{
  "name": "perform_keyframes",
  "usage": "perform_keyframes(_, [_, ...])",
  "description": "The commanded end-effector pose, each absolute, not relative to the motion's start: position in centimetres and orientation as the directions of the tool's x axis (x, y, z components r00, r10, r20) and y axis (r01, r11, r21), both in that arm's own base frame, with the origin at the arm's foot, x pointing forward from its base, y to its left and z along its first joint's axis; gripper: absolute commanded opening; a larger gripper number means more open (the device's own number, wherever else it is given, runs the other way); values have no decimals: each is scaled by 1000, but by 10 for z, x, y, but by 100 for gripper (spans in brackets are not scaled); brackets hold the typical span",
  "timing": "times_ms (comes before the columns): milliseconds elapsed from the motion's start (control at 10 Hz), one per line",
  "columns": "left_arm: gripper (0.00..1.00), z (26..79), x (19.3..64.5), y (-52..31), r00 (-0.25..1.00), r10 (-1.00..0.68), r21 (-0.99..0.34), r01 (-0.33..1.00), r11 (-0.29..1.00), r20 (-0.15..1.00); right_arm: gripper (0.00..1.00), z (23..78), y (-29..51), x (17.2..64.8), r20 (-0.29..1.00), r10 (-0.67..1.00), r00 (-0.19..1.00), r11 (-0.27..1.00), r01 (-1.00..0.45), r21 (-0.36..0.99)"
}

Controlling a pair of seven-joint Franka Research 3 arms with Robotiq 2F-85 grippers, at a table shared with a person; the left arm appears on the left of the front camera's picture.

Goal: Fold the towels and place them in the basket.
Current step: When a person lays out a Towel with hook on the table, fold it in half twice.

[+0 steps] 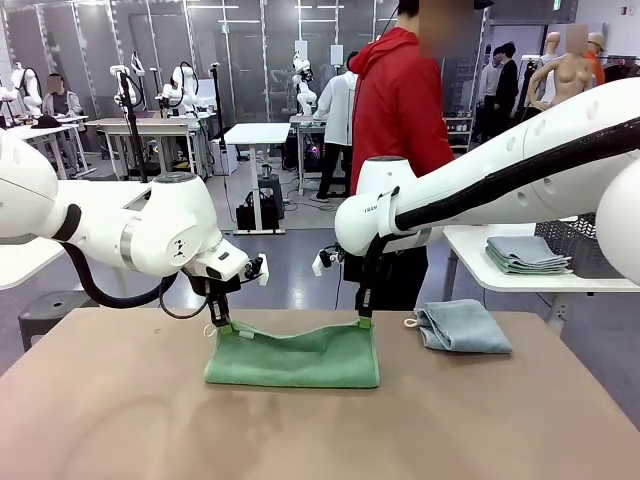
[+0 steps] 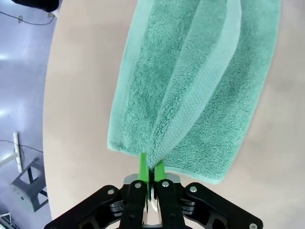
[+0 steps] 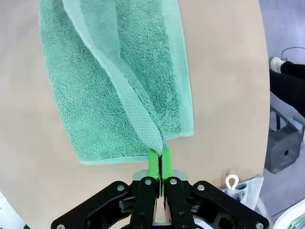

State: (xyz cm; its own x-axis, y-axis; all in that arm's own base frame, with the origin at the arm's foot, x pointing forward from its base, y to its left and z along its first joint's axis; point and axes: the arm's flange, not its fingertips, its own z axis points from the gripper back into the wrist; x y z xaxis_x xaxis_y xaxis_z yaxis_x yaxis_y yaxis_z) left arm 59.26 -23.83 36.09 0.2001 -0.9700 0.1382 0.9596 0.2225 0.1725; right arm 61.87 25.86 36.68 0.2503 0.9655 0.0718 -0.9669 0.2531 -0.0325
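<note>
While left gripper [image 1: 220, 328] and right gripper [image 1: 365, 322] pinch far corners of the green towel [image 1: 295, 360], I judge it mid-fold; next, open both.

A robotics lab is showing here: white robot arms [image 1: 150, 235] are reaching over a tan table [image 1: 100, 420], white work tables [image 1: 257, 133] are standing in rows on a grey floor [image 1: 300, 250], and people [image 1: 335, 110] are standing among them.

Tan table [image 1: 120, 420], person in red top [image 1: 400, 100] behind it, grey stool [image 1: 50, 310] left, white side table [image 1: 520, 282] right.
</note>
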Motion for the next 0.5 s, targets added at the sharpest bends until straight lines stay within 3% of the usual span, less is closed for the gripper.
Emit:
perform_keyframes(0, [5,362,597,-238,231,-966,173,953,250,120,3,365,258,627,54,959,277,279,-960,-35])
perform_keyframes(100, [5,361,599,-238,231,-964,169,953,251,130,3,364,258,629,64,961,268,271,-962,-35])
perform_keyframes(200, [24,359,599,-241,226,-965,178,952,248,134,23,363,258,628,78,965,252,255,-967,-29])
perform_keyframes(300, [25,360,599,-242,228,-964,189,949,251,136,23,363,258,628,94,966,241,246,-969,-41])
perform_keyframes(400, [44,359,599,-242,233,-962,197,946,258,141,43,364,257,628,109,967,231,238,-970,-55])
